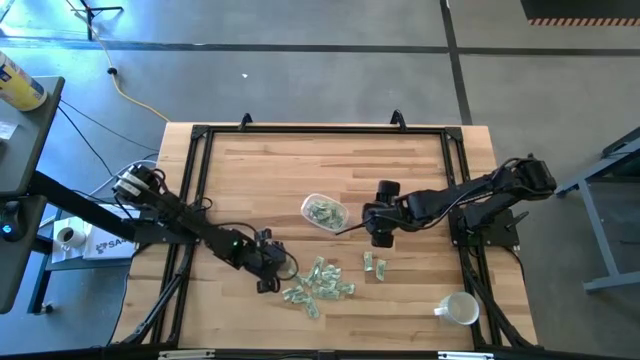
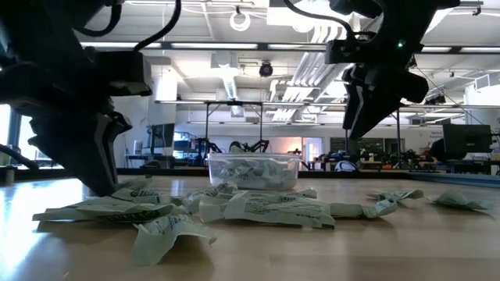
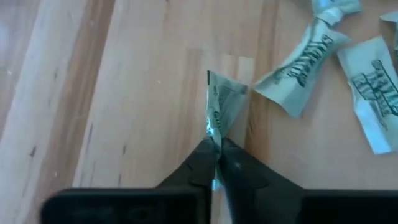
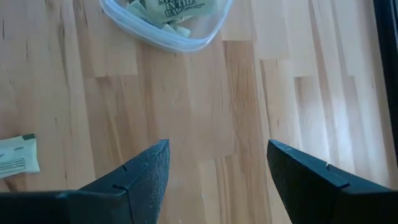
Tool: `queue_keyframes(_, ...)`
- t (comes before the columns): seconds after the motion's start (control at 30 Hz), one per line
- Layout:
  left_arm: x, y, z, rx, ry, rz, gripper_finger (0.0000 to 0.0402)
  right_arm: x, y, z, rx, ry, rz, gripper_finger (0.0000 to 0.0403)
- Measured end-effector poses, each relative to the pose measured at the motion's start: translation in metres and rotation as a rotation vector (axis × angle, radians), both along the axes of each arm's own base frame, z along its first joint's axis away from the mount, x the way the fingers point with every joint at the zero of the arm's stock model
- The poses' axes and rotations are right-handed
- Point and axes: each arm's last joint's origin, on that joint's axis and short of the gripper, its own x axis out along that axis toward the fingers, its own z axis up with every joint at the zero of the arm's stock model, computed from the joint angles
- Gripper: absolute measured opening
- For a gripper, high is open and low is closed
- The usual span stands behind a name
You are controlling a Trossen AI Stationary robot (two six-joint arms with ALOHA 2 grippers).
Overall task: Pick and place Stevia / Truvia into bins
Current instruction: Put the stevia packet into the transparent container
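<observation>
Partway, I'd judge: the small clear plastic bowl (image 1: 324, 212) at frame centre holds several pale green paper sachets (image 1: 318, 280), a pile remains lower centre, the left gripper (image 3: 216, 149) pinches one sachet, the right gripper (image 4: 214, 171) gapes empty.

The left gripper (image 3: 214, 152) has its dark fingers (image 3: 193, 168) pinched together on one sachet (image 3: 222, 102), which stands on edge and crumpled over the wooden bench (image 3: 124, 93). Two more sachets (image 3: 303, 62) lie flat nearby; a third (image 3: 334, 6), perhaps twisted, shows only partly.
</observation>
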Motion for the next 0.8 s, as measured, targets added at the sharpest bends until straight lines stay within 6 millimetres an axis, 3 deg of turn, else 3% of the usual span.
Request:
queue_keyframes(0.13, 0.006, 0.008, 0.002, 0.012, 0.0, 0.003, 0.0022, -0.003, 0.004, -0.001, 0.013, 0.01, -0.031, 0.0259)
queue_keyframes(0.33, 0.023, 0.028, 0.016, 0.065, 0.01, 0.011, 0.0023, -0.009, 0.017, 0.001, -0.003, -0.02, -0.076, 0.0259)
queue_keyframes(0.63, 0.057, 0.079, 0.066, 0.153, -0.015, -0.098, 0.0023, -0.026, 0.012, 0.014, -0.085, -0.029, -0.171, 0.0259)
queue_keyframes(0.8, 0.075, 0.109, 0.077, 0.14, -0.125, -0.153, 0.0024, -0.03, 0.017, 0.015, -0.093, -0.056, -0.21, 0.0259)
